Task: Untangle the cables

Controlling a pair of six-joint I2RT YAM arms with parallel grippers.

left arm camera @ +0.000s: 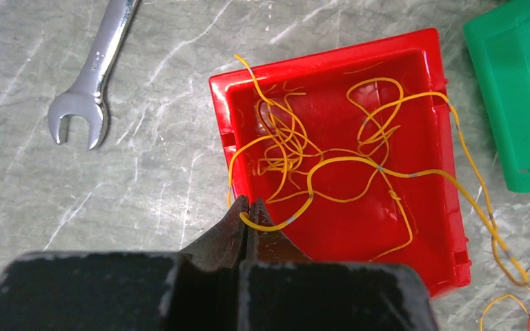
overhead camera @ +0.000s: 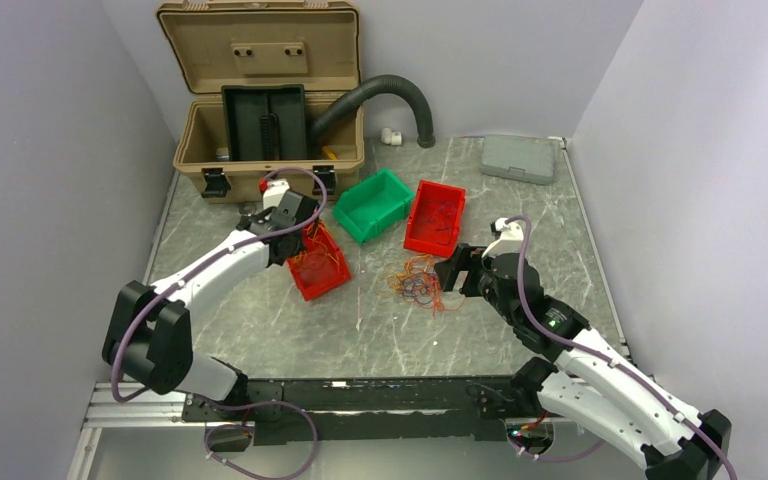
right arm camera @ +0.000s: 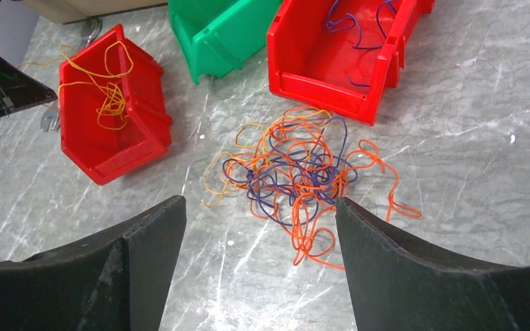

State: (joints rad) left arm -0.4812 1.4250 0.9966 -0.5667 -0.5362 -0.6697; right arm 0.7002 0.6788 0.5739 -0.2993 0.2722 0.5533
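Inspection of both arms. My left pincer (left arm camera: 248, 207) is closed tight on one yellow strand (left arm camera: 345, 160), gripped just at the near wall of the left red bin (left arm camera: 331, 55). From the grip the strand runs away across the bin floor in loose loops, and one length drapes over the bin's side wall onto the worktop (overhead camera: 260, 330). My right pincer (right arm camera: 259, 201) stands wide open and holds nothing. It hangs above the main tangle (right arm camera: 297, 172) of orange and dark purple cables. The tangle lies loose on the worktop, just in front of the right red bin (right arm camera: 317, 89) and well apart from the left one. In the right wrist view it sits ahead of the open fingers and slightly toward the right one, with its spread running side to side across the gap. A few purple strands (right arm camera: 359, 27) lie in the right red bin. The green bin (right arm camera: 221, 27) shows no cables that I can make out. Judgement: the right arm is clearly the nearer to the tangle, and a short reach forward and down would bring a strand between its fingers.
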